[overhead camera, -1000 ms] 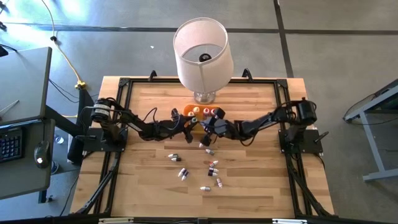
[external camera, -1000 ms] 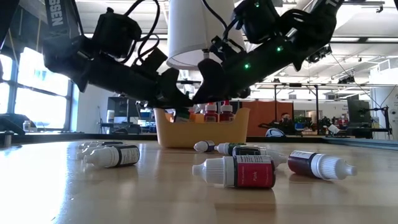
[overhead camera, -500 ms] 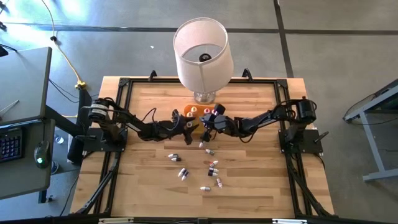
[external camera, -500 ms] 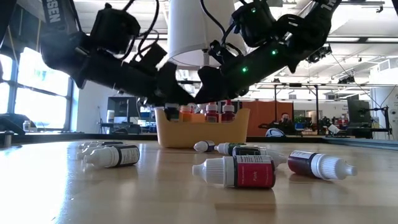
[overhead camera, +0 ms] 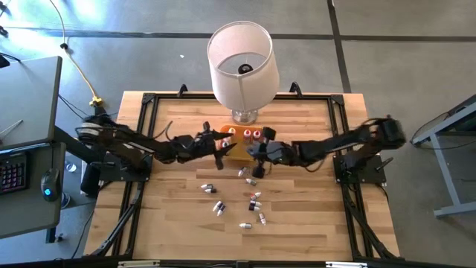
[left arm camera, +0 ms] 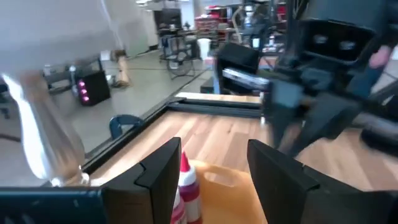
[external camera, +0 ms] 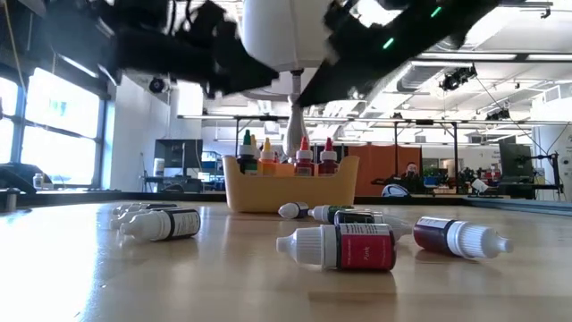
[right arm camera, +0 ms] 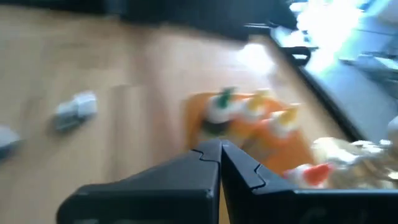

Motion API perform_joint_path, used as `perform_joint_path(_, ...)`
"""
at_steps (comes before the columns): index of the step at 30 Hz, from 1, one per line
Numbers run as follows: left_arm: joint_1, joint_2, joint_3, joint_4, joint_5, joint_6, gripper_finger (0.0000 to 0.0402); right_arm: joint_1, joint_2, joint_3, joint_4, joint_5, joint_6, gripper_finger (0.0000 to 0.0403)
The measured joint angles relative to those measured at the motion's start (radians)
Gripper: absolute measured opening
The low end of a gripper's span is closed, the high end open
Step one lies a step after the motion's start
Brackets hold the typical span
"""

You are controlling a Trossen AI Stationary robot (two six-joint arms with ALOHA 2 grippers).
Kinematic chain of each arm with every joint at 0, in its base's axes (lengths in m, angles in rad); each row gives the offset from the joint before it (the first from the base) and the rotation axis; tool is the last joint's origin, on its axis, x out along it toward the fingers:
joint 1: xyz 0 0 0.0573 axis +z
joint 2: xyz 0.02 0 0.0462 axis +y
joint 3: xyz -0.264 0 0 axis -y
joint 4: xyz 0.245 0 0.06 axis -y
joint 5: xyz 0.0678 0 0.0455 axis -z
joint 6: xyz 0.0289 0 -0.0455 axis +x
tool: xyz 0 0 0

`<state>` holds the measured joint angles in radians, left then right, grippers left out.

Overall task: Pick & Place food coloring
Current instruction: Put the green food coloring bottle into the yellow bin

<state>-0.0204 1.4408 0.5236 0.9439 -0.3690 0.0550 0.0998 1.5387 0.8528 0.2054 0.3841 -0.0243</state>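
Observation:
Several tiny food coloring bottles stand upright in the orange tray (overhead camera: 242, 140), which also shows in the low view (external camera: 290, 183). Several more bottles lie on their sides on the wooden table, among them a red-labelled one (external camera: 344, 248) and a dark one (external camera: 163, 224). My left gripper (left arm camera: 214, 177) is open and empty, above the tray's left end (overhead camera: 219, 152). A red-capped bottle (left arm camera: 185, 180) stands in the tray below it. My right gripper (right arm camera: 219, 152) is shut and empty, above the table at the tray's near right side (overhead camera: 253, 158).
A big white lampshade (overhead camera: 242, 59) on a glass base stands just behind the tray. Loose bottles are scattered in front of the tray toward the table's middle (overhead camera: 236, 201). A black frame runs round the table's edges (overhead camera: 145, 134).
Both grippers have gone up from tray height and now stand well above the tray. A green-capped bottle now stands in the tray's left end, where the left gripper was low before.

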Motion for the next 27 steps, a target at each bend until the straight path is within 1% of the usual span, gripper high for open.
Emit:
perform_joint_path(2, 0.0, -0.084, 0.0, -0.096, 0.023, 0.001, 0.0183, 0.049, -0.056, 0.0, -0.083, -0.058, 0.034, 0.0)
perform_joint_path(4, 0.0, -0.168, 0.0, -0.208, 0.036, 0.001, 0.0183, 0.1, -0.083, 0.0, -0.109, -0.104, 0.094, 0.0)
perform_joint_path(7, 0.0, -0.278, 0.0, -0.342, 0.053, 0.002, 0.0183, 0.17, -0.065, 0.0, -0.106, -0.103, 0.154, 0.0002)
perform_joint_path(11, 0.0, -0.371, 0.001, -0.408, 0.045, 0.002, 0.0183, 0.221, 0.001, -0.001, -0.107, -0.095, 0.162, 0.0025)
perform_joint_path(14, 0.001, -0.398, 0.001, -0.425, 0.055, 0.013, 0.0183, 0.233, 0.057, -0.001, -0.103, -0.099, 0.214, 0.0058)
perform_joint_path(16, 0.0, -0.408, 0.001, -0.475, 0.077, 0.002, 0.0183, 0.231, 0.098, -0.001, -0.103, -0.103, 0.267, 0.0082)
perform_joint_path(18, 0.0, -0.412, 0.001, -0.53, 0.121, -0.052, 0.0183, 0.225, 0.139, -0.001, -0.104, -0.091, 0.321, 0.0104)
perform_joint_path(20, 0.0, -0.411, 0.001, -0.623, 0.163, -0.108, 0.0183, 0.218, 0.18, -0.001, -0.104, -0.075, 0.364, 0.0124)
perform_joint_path(24, 0.0, -0.411, 0.001, -0.771, 0.228, -0.192, 0.0183, 0.206, 0.254, -0.001, -0.106, -0.051, 0.408, 0.0148)
perform_joint_path(27, 0.0, -0.412, 0.0, -0.826, 0.278, -0.236, 0.0183, 0.194, 0.294, -0.001, -0.104, -0.055, 0.41, 0.0155)
